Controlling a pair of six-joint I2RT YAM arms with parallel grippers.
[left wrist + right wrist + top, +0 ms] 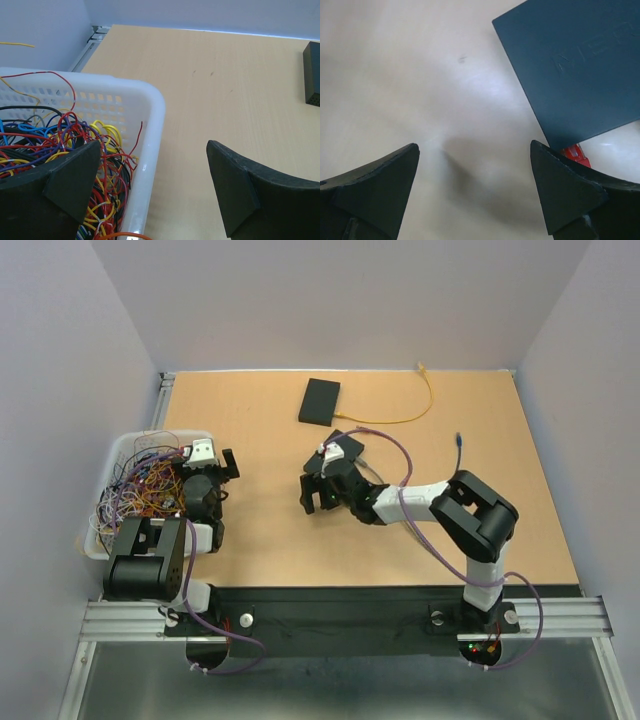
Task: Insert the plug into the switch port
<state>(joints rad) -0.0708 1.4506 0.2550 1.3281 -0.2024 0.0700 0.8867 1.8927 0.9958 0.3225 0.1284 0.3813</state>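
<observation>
The right arm bends at the elbow and reaches left, the right gripper [318, 502] [475, 190] spread wide and empty, just this side of the network switch [320, 400] [580, 70]. The yellow cable's plug [421, 367] lies on the tabletop [500, 460] beyond the switch, to its right. The left gripper [228, 464] [155, 190], also apart, hangs well left of the switch.

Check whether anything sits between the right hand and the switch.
Nothing visible does. The open right hand hangs over bare table with the switch just beyond it; the yellow cable runs off the right side of the other black box, farther back, clear of that path.
</observation>
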